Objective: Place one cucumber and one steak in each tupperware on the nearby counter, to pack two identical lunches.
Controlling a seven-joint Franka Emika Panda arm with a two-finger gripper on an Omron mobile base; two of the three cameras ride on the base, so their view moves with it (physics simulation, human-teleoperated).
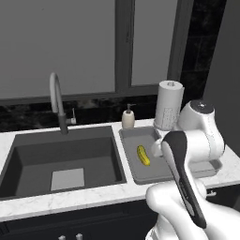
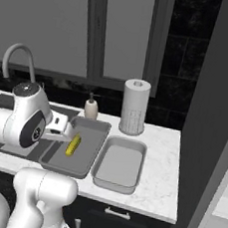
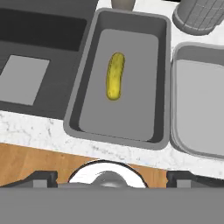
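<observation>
A yellow cucumber [image 1: 143, 155] [image 2: 73, 145] [image 3: 115, 76] lies alone in the left tupperware [image 1: 140, 172] [image 2: 86, 133] [image 3: 131, 65] on the white marbled counter [image 1: 70, 197] [image 2: 160, 166]. The right tupperware [image 1: 212, 167] [image 2: 120, 164] [image 3: 199, 100] sits against it and holds nothing. My gripper [image 3: 113, 178] hovers open above the left tray's near edge, fingertips [image 3: 43, 177] wide apart with nothing between them. In the base views my own arm largely hides the hand [image 2: 59, 125]. The steak is out of view.
A dark sink basin [image 1: 61, 154] [image 3: 39, 43] with a curved faucet [image 1: 56, 101] lies left of the trays. Behind them stand a soap dispenser [image 1: 128, 117] [image 2: 91, 107] and a paper towel roll [image 1: 168, 105] [image 2: 135, 107]. A tall dark panel [image 2: 210, 122] bounds the counter's right end.
</observation>
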